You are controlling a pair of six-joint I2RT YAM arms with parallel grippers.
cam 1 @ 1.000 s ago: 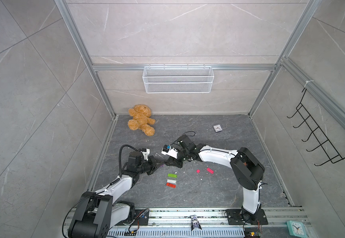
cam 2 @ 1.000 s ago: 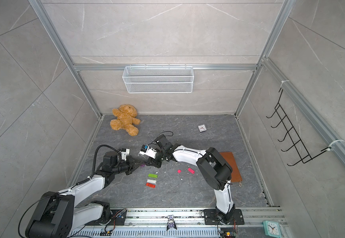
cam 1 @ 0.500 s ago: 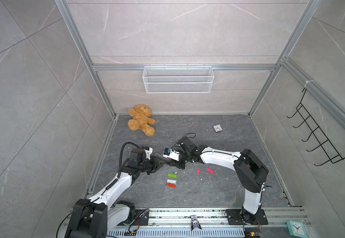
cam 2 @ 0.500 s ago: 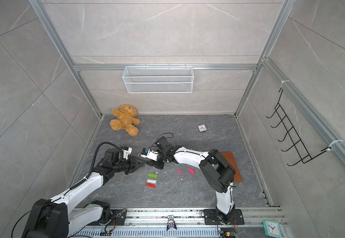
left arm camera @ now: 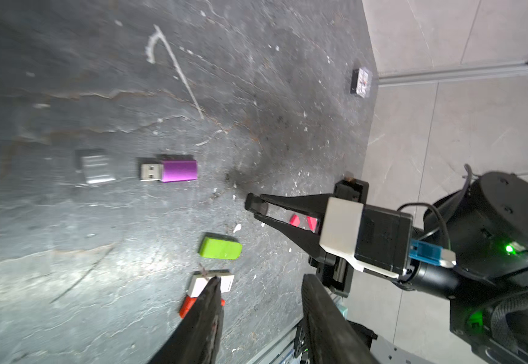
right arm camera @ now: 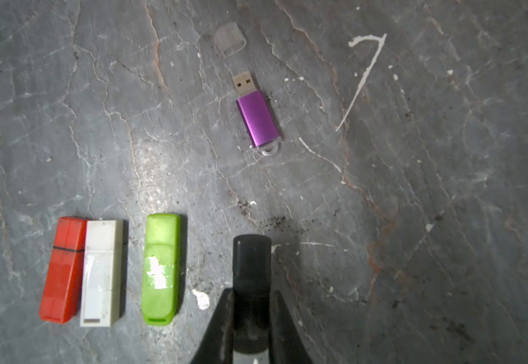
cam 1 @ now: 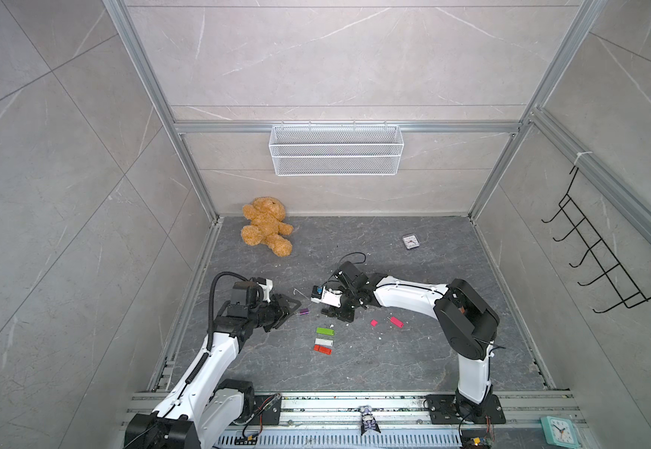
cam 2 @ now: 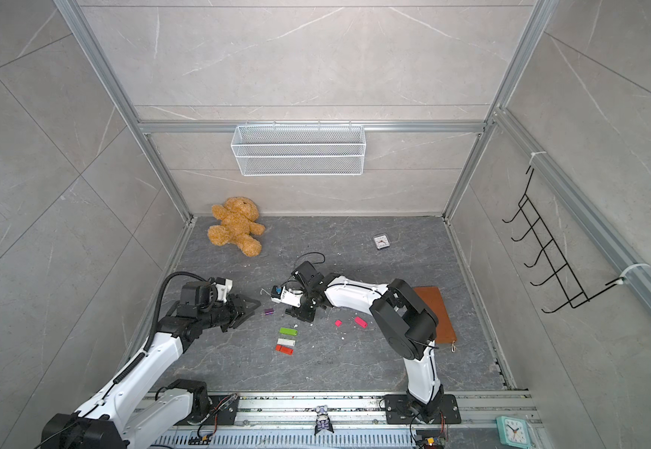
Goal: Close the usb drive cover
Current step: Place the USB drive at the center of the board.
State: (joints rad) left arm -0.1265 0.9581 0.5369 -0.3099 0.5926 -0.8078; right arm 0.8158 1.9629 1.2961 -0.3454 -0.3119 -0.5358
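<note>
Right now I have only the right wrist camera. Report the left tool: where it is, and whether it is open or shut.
Observer: The left tool is open and empty. It sits on the connector side of the purple drive, not touching it.
Operator: Tell me what lies on the far side of my right tool.
Observer: Beyond the right tool, on the side away from the purple drive, a larger pink piece and a smaller pink piece lie apart on the floor.
Operator: Name anything further back.
Observer: A teddy bear lies against the back wall, far from both tools.
</note>
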